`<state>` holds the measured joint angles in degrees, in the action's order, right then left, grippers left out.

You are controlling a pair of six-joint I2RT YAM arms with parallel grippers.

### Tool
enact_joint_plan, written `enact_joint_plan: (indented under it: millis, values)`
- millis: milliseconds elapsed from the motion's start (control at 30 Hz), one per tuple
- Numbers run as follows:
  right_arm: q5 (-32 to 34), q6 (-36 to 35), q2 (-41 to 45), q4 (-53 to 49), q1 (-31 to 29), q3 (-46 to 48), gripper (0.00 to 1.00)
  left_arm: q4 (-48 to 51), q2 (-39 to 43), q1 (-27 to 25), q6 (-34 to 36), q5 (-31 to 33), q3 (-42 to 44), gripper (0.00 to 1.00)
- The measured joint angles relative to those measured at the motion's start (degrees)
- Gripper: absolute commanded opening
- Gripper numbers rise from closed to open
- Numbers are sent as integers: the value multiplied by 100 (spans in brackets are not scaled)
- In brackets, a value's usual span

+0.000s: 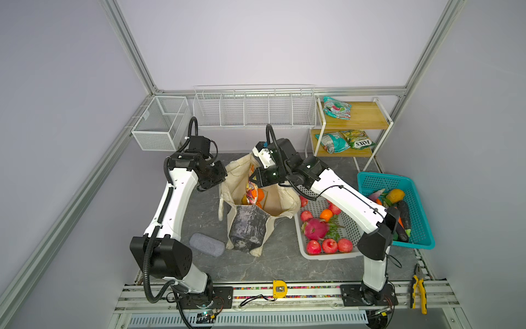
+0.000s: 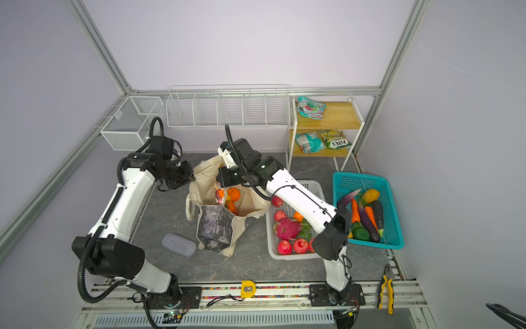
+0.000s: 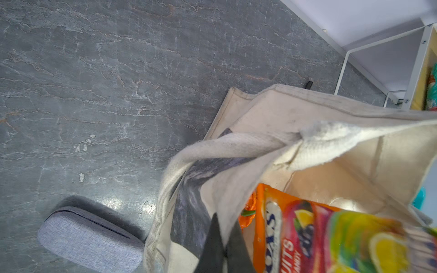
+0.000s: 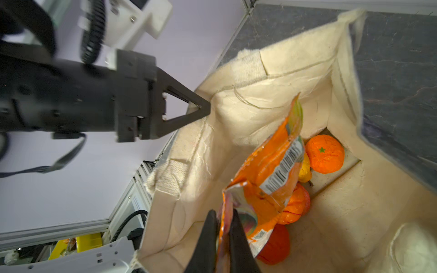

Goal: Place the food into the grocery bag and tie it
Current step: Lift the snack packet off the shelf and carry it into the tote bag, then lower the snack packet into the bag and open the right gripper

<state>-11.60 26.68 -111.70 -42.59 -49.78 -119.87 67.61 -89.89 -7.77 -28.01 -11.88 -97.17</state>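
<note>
The grey fabric case (image 1: 207, 245) lies on the counter (image 1: 284, 267) at 8 o'clock from the bag, out of my way. My left pincer (image 3: 224, 227) is closed on the rim of the grocery bag (image 1: 247, 228), at about 10 o'clock on the mouth. That grip holds the cream tote open near the middle of the counter.

The relation that matters is that the orange-pink snack packet (image 4: 267, 170) hangs straight beyond my right pincer (image 4: 223, 215). That pincer is clamped on the packet's near end, over the 12 o'clock part of the mouth. The packet's long axis points down into the bag, its far end below the rim and above the fruit. The right arm is plainly the nearer one. I judge that letting go here would drop the packet inside.

Now the count.
- **In the bag:** two oranges (image 4: 325, 153), one yellow fruit (image 4: 305, 169) half hidden behind the packet, and one red-orange fruit (image 4: 275, 245) under it.
- **In hand:** one packet.
- **At 3 o'clock:** the white basket (image 1: 327, 256) shows six red apples (image 1: 329, 245), one loose orange (image 1: 326, 215) and one dragon fruit (image 1: 315, 229), though my arm covers part of it.
- **At 1 o'clock:** the shelf (image 1: 367, 114) holds three packets, two teal packets (image 1: 337, 108) and one green packet (image 1: 357, 139).
- **Farthest right:** the teal basket (image 1: 427, 245) holds vegetables (image 2: 367, 222), two carrots (image 2: 354, 210) among them; the rest overlap too much to count.
</note>
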Motion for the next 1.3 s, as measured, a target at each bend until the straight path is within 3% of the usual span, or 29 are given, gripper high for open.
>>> enact_joint_plan:
  millis: [933, 1300]
  values:
    - [-81, -446, -638, 435, -120, 667, 8, 9, 11, 0, -83, 0, 0, 0]
    - [393, -669, -678, 236, -39, 697, 14, 20, 11, 0, -81, 7, 0, 0]
